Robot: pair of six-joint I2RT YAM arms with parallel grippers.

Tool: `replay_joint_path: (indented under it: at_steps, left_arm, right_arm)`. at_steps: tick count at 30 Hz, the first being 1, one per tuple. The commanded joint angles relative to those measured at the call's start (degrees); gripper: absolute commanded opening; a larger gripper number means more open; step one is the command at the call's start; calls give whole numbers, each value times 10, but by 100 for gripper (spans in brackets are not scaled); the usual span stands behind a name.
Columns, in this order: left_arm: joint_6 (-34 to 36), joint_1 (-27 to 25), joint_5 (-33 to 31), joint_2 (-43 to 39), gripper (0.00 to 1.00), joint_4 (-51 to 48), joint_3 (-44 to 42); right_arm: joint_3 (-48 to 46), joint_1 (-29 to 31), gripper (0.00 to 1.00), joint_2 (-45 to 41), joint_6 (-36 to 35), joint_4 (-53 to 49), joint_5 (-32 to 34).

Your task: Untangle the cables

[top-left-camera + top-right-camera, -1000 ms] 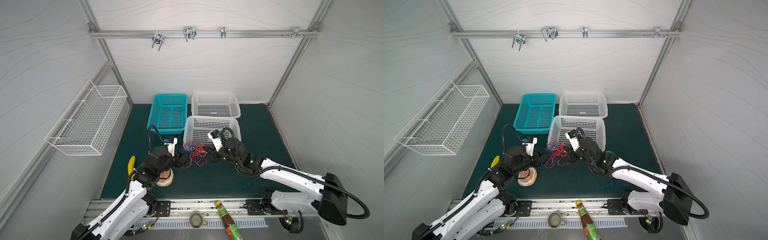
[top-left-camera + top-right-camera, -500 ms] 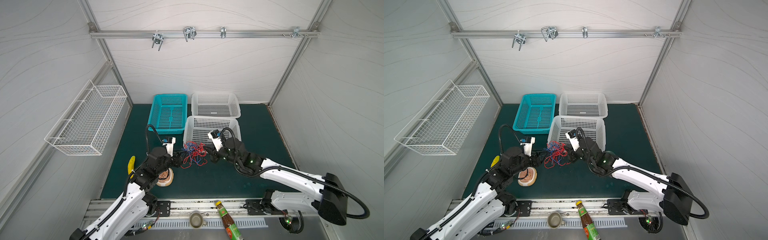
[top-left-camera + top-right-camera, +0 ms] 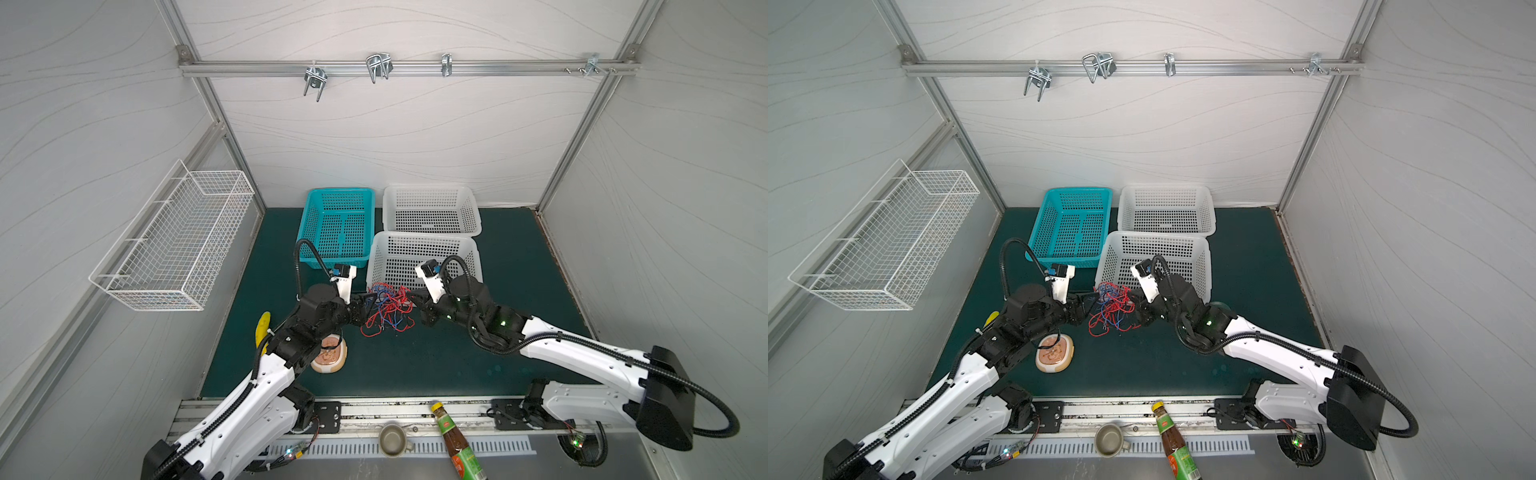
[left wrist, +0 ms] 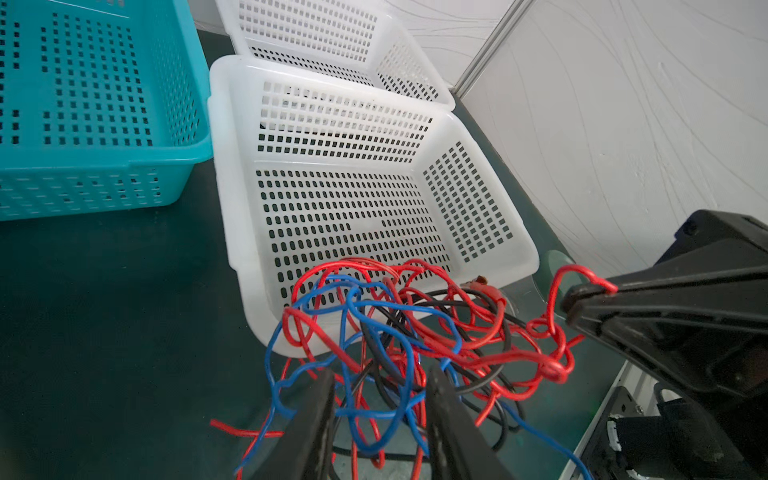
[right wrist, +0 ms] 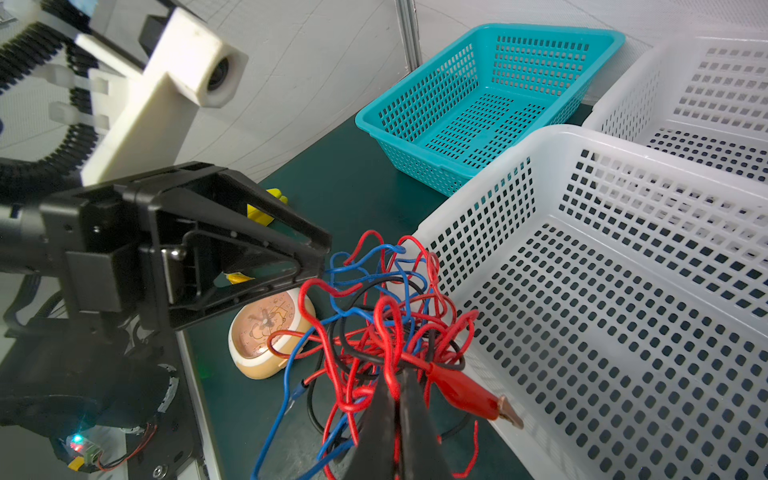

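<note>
Your right gripper (image 5: 397,374) is pinched tight on a red strand at one side of the cables (image 3: 388,309). I'd judge that's the anchor, so the clump can't slide when the other side pulls. The left gripper (image 4: 380,372) sits opp., jaws apart w/ blue, red and black strands running thru the gap; nothing is clamped there yet.

The tangle hangs between the two tools, just in front of the near white basket (image 3: 424,237). Whether it touches the front wall I can't tell. Loose ends trail onto the green mat (image 3: 415,365). A red alligator clip (image 5: 465,392) sticks out right beside the right fingertips.

Looks early in the job: all three colours are knotted in one ball. For the next move you'd prob. want the left jaws on one strand only — w/ several in the gap, a pull would likely tighten the knot rather than free anything.
</note>
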Motion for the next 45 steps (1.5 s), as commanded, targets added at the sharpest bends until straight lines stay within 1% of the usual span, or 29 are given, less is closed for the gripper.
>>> replay_joint_path:
  at_steps: [1, 6, 9, 10, 12, 15, 20, 25, 29, 31, 36, 42, 45]
  left_arm:
    - [15, -3, 9, 17, 35, 28, 28]
    - [23, -7, 12, 43, 30, 13, 40]
    - [27, -12, 2, 51, 23, 2, 45]
    - [27, -13, -1, 52, 21, 0, 45]
    - [27, -14, -10, 54, 11, -4, 46]
    - [25, -15, -28, 55, 1, -12, 50]
    - [5, -15, -99, 63, 0, -69, 85]
    - [-9, -15, -118, 64, 0, -114, 124]
    - [-13, -14, -138, 57, 0, -130, 144]
    - [-18, -15, -172, 58, 0, -153, 162]
    - [-31, -15, -300, 64, 0, -229, 208]
    - [-34, -15, -448, 66, 0, -285, 241]
    - [-36, -14, -507, 67, 0, -306, 252]
  right_arm:
    - [0, 4, 0, -4, -10, 11, -6]
    - [3, 4, 0, -4, -14, 10, -6]
    - [4, 4, 0, -4, -15, 10, -3]
    - [4, 3, 0, -3, -16, 10, -3]
    - [4, 4, 0, -3, -17, 10, -1]
    - [3, 3, 0, -2, -17, 5, 1]
    - [-14, 4, 0, 5, -4, -5, 3]
    - [-66, 10, 0, 16, 8, 14, 1]
    - [-111, 11, 0, 30, 19, 23, 45]
    - [-124, 10, 0, 40, 32, 20, 65]
    - [-121, 11, 0, 72, 66, -27, 118]
    - [-109, 10, 0, 94, 108, -93, 189]
    - [-112, 11, 0, 92, 127, -115, 216]
